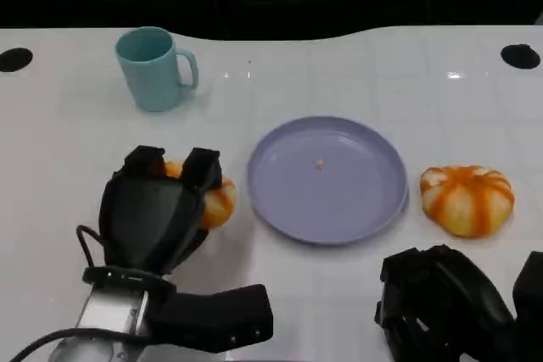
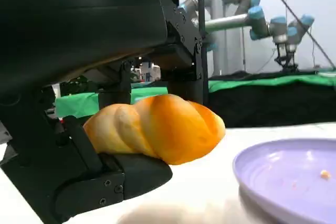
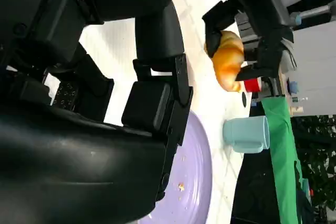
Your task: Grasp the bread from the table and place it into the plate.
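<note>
Held bread (image 1: 217,201) half hidden under left hand (image 1: 153,214), right hand (image 1: 450,307) cut off by edge

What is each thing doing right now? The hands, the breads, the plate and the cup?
left hand: holds a bread
held bread: lifted off the table, beside the plate
other bread: lying on the table, untouched
plate: no bread in it, just a crumb
cup: upright
right hand: holds nothing

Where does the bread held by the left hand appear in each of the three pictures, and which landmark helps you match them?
Head view: bread at left centre, in the left hand.
Left wrist view: bread at centre, between the fingers.
Right wrist view: bread at upper right, held by the left hand.
Shared landmark: the purple plate beside it.
</note>
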Robot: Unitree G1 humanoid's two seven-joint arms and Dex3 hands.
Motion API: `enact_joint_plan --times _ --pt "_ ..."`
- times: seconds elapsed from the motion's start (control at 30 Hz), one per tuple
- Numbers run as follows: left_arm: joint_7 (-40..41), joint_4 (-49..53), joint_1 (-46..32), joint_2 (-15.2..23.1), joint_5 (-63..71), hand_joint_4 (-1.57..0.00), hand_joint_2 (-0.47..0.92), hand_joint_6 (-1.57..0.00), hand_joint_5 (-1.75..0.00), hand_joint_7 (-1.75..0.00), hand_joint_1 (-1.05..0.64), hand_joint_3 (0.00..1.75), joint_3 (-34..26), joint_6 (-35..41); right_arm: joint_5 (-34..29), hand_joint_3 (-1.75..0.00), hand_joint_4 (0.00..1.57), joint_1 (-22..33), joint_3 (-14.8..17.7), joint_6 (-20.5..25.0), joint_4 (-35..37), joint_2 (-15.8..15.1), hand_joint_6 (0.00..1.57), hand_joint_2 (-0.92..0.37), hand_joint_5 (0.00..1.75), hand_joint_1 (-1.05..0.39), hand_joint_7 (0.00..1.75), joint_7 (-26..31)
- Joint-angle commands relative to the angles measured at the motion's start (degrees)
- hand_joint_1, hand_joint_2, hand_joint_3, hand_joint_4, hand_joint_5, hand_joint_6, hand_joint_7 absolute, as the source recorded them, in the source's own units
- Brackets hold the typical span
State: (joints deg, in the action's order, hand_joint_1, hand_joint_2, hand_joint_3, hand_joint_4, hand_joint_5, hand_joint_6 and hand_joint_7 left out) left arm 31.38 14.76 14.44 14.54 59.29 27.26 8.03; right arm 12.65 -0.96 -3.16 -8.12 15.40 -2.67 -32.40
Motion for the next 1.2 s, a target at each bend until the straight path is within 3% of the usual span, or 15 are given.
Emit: enact_joint_plan --times 0.03,0.13,0.3,0.53,1.2 --pt "3.36 -0.56 0.90 0.91 -0.40 -1.00 0.31 -0.76 -1.75 -1.75 -0.26 1.41 -1.03 -2.23 -0.09 -1.41 1.52 0.45 0.05 -0.31 -0.15 -0.84 1.57 0.01 1.32 -1.05 1.02 0.00" --pt "5.95 0.43 2.40 0.75 -0.89 -0.99 0.35 -0.72 -1.75 -1.75 -0.26 1.31 -1.31 -4.72 0.89 -1.42 1.52 0.46 0.31 0.27 0.21 -0.45 1.57 0.01 1.32 -1.05 1.02 -0.36" --pt "6.51 1.92 4.98 -0.34 -2.56 -0.97 0.31 -0.69 -1.75 -1.75 -0.26 1.30 -1.50 -7.62 0.74 -1.43 1.52 0.63 0.20 0.42 -0.13 -0.72 1.57 0.03 1.33 -1.05 1.01 -0.31" --pt "5.10 5.72 9.61 -2.57 -5.52 -1.02 0.25 -0.76 -1.75 -1.75 -0.28 1.42 -1.06 -12.13 0.94 -1.41 1.49 0.69 0.32 0.00 0.19 -0.68 1.57 0.00 1.36 -1.05 1.01 -0.77" --pt "2.63 24.01 22.13 -11.72 -9.29 -1.08 0.23 -0.86 -1.75 -1.75 -0.34 1.52 3.37 -18.29 1.41 -1.40 1.52 1.22 0.40 -0.83 0.22 -0.50 1.57 0.00 1.33 -1.05 1.00 -1.88"
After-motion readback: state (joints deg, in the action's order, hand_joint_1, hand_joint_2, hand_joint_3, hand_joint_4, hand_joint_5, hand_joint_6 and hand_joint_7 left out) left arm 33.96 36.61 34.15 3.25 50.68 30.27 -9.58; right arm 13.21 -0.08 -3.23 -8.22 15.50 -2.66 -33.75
